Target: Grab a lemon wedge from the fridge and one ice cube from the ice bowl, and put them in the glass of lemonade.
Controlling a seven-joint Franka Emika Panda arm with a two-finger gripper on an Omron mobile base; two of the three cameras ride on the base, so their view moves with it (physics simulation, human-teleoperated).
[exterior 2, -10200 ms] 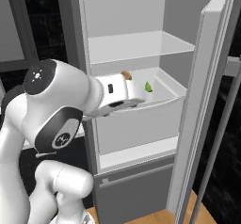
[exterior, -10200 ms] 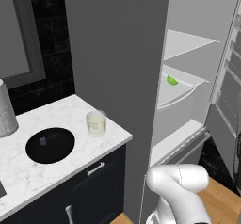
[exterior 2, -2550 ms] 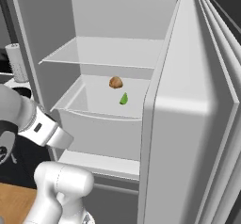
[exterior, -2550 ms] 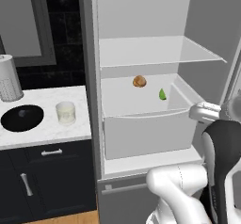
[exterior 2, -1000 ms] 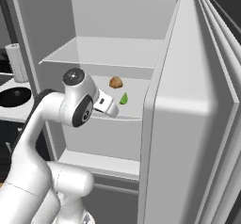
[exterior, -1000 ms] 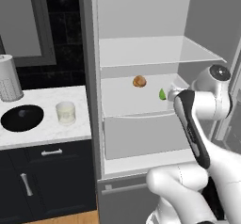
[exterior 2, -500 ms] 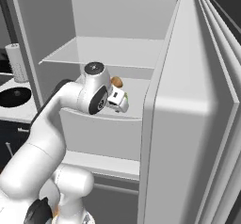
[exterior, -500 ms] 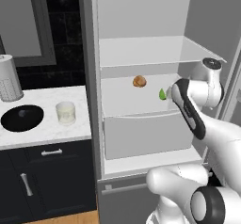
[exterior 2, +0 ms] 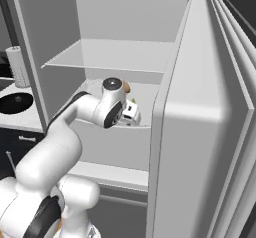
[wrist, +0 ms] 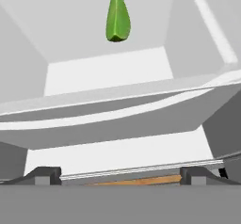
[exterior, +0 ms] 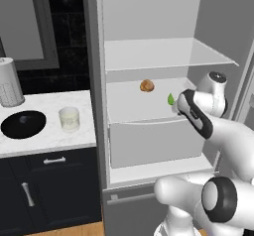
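Green lemon wedge (wrist: pixel 117 18) on fridge (exterior: pixel 149 56) shelf, not yet grabbed; jaws wide, empty, just short of it. Ice cube, glass (exterior: pixel 69 118) drop-in both left.

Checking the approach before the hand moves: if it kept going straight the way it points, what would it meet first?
Probably the lemon wedge, which lies ahead of the open hand on the fridge shelf. The drawer's front edge sits below that line; depth is hard to judge, so a low path could clip it.
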